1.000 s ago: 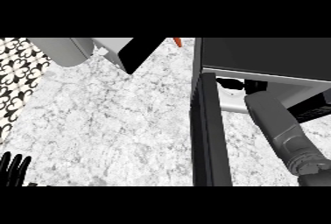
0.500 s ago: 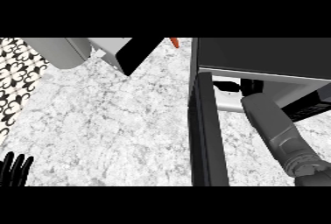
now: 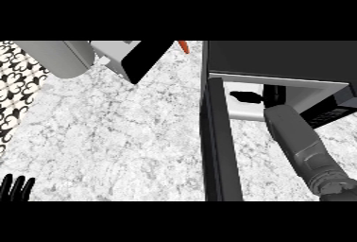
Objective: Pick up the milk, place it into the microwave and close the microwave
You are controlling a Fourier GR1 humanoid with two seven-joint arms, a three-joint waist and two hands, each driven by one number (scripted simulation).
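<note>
Nearest to me, my left hand (image 3: 15,187) shows at the lower left corner, fingers straight and up, resting over the marble counter (image 3: 118,137) and holding nothing. At the lower right my right forearm (image 3: 301,142) runs up and away into the microwave (image 3: 279,56). Its open door (image 3: 220,142) stands edge-on just left of the forearm, a dark band from the bottom edge to the cavity mouth. My right hand (image 3: 245,97) is only a dark shape inside the cavity, so I cannot tell how its fingers stand, and I cannot make out the milk; it may be hidden in there. Farther off, top left, sit a grey rounded appliance (image 3: 59,56) and a dark slanted panel (image 3: 145,59).
</note>
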